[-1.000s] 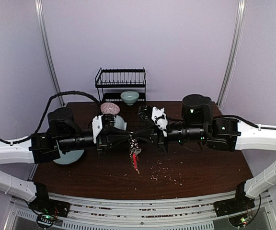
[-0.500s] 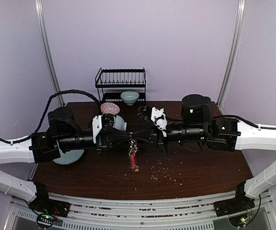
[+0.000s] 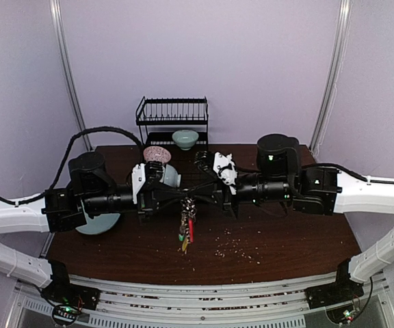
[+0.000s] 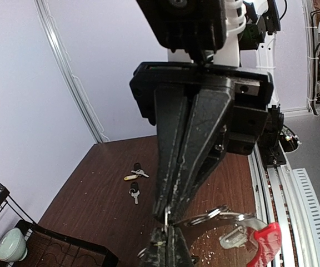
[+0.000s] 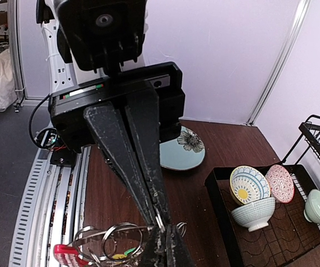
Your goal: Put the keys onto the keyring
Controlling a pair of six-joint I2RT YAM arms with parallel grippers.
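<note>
While fully closed, left end effector (image 3: 181,197) and right end effector (image 3: 197,196) pinch keyring (image 3: 186,224).

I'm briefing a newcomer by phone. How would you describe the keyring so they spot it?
Start at the dark wooden table; above its middle the left gripper and right gripper meet tip to tip. The keyring hangs from those shut tips: a metal ring with a dangling bunch and red tag, unlike the loose keys lying on the tabletop.
</note>
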